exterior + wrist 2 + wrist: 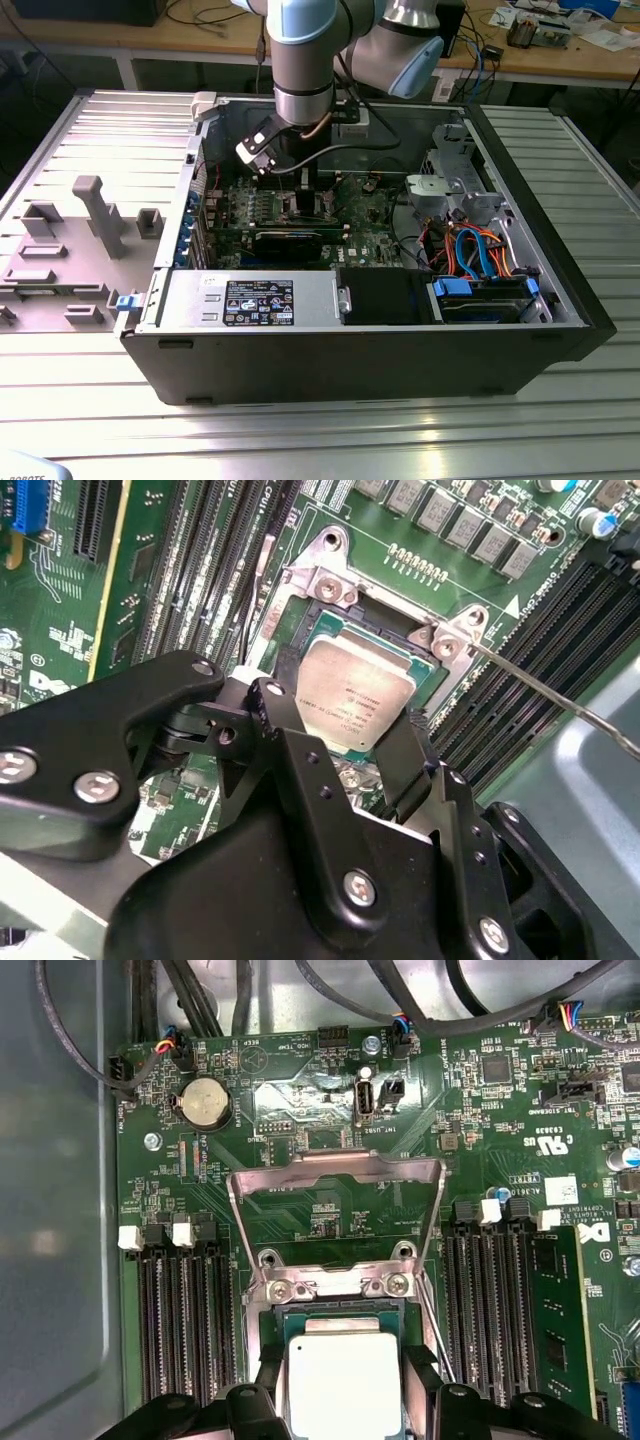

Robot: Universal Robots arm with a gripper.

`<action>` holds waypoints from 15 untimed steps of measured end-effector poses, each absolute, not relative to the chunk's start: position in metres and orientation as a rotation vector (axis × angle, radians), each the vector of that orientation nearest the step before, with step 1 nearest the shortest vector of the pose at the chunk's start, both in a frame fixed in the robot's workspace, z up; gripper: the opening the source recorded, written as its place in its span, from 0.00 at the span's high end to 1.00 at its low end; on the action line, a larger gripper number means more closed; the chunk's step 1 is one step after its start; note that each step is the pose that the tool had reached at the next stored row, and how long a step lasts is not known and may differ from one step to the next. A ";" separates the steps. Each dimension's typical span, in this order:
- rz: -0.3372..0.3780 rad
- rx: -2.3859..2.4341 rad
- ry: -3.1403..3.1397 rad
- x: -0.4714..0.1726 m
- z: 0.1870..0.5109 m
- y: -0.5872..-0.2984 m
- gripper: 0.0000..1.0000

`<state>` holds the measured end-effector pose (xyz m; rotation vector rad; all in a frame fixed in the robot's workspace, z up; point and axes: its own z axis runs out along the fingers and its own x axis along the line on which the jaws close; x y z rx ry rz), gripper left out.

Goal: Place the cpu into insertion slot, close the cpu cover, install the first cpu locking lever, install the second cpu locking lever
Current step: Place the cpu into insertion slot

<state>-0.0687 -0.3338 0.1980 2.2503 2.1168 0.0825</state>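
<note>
In both wrist views the cpu (345, 1385) (358, 692), a flat square chip with a dull silver top, sits between the black fingers (270, 1385) of my gripper (345, 1365) (345, 708), which is shut on its two opposite edges. It lies level in or just over the insertion slot (335, 1311) (343, 621); I cannot tell whether it is seated. The cpu cover (335, 1165), a thin silver frame, stands flipped open beyond the slot. A thin locking lever (540, 692) sticks out beside the slot. In the exterior view the gripper (300, 195) reaches down into the open computer case.
Black memory slots (185, 1315) (495, 1300) run along both sides of the socket on the green motherboard (370, 215). Cables (90, 1055) hang near the case wall. A drive cage (455, 190) with orange cables and a power supply (250, 300) crowd the case.
</note>
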 end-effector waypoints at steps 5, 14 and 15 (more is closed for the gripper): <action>0.082 2.247 2.120 -0.069 0.197 -0.334 0.45; 0.082 2.247 2.120 -0.069 0.197 -0.334 0.37; 0.082 2.247 2.120 -0.069 0.197 -0.334 0.37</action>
